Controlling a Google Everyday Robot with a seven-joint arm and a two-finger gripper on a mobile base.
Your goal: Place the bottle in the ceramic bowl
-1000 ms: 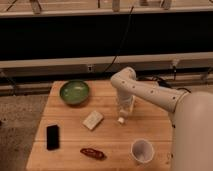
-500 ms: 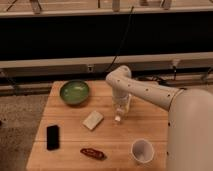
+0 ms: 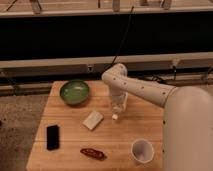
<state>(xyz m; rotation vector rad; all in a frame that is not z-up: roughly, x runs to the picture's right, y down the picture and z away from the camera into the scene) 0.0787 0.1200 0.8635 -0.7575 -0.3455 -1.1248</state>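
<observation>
Bowlward is the direction that matters: the round green ceramic bowl [image 3: 75,92] sits at the upper left of the wooden table [image 3: 150,117], and the small white bottle [image 3: 117,107] is at the centre of the frame, to the bowl's right and slightly lower. A strip of bare wood lies between them, so the two are near but apart. The gripper runs roughly vertical, pointing down toward the table, with the bottle at its tip; whether the bottle's cap touches the wood cannot be told.

The robot's hand [image 3: 118,101] is at the bottom of the white arm, which enters from the lower right, rises to a rounded elbow above the bottle, and drops almost straight down. The hand appears to be pinching the bottle at its fingertips, though the fingers themselves are hard to make out.

By my reading, the carry to the bowl is what remains: a move leftward and a little up in the frame, with enough height to clear the darker rim. Since the bottle looks far smaller than the bowl, it will likely come to rest lying inside.

A pale rectangular block [image 3: 93,120] lies just left of and below the bottle, off the direct line to the bowl.
</observation>
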